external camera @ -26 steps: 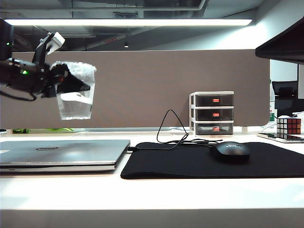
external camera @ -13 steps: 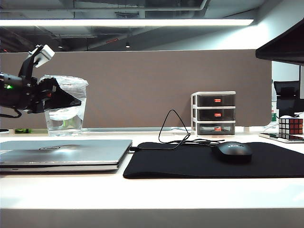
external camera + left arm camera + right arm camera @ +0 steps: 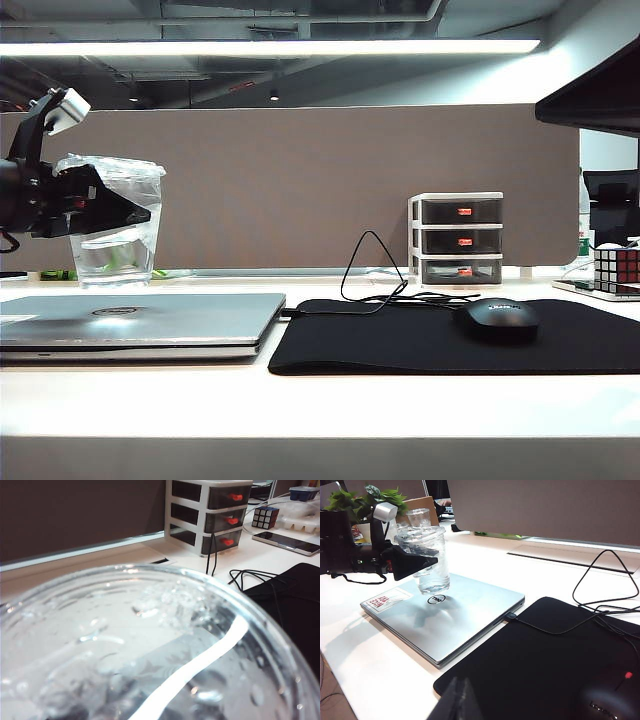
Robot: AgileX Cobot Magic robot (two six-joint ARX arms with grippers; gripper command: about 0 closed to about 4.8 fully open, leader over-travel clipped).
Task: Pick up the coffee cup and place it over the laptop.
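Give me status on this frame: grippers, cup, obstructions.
Left gripper shut on coffee cup, upright just above laptop lid near logo. Right gripper idle over mouse pad, shut. Nothing in the way.

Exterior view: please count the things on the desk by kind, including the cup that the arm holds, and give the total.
Laptop: 1
Cup, held by the left gripper: 1
Mouse pad: 1
Mouse: 1
Drawer organizer: 1
Puzzle cube: 1
Phone: 1
Total: at least 7
The right gripper is at the upper right edge of this view.
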